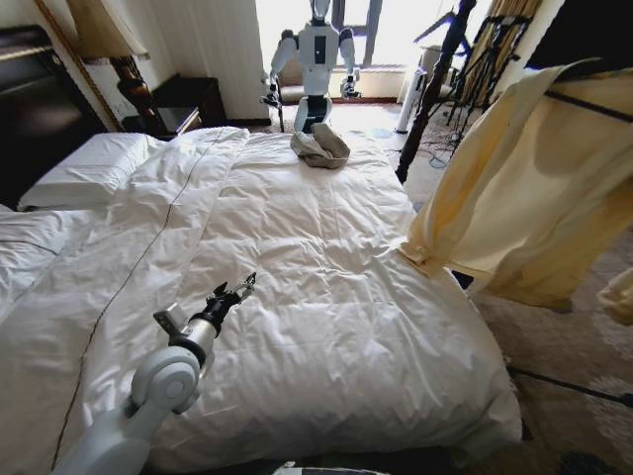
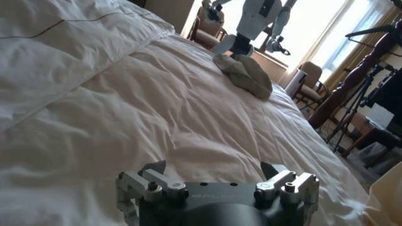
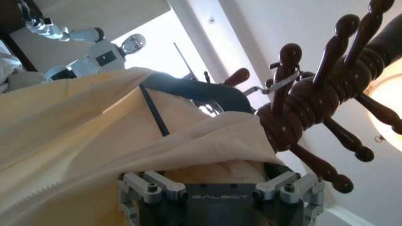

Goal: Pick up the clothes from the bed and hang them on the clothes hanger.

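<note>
The pale cream-yellow shirt (image 1: 524, 198) hangs at the right of the bed (image 1: 326, 297), one sleeve trailing to the mattress corner. A black hanger (image 1: 586, 105) shows at its shoulder. In the right wrist view the hanger's arm (image 3: 154, 110) runs under the collar and its hook (image 3: 276, 84) reaches a wooden coat stand (image 3: 314, 108). My right gripper (image 3: 217, 181) is just under the shirt (image 3: 94, 141), jaws spread, with fabric draped over the fingertips. My left gripper (image 1: 235, 293) hovers open and empty just above the duvet (image 2: 157, 117).
A grey-beige cloth bundle (image 1: 319, 146) lies at the far end of the bed, also seen in the left wrist view (image 2: 246, 75). Beyond it stands another white robot (image 1: 316, 49). A dark wooden coat stand and tripods (image 1: 485, 59) stand at the far right. Pillows (image 1: 84, 168) lie left.
</note>
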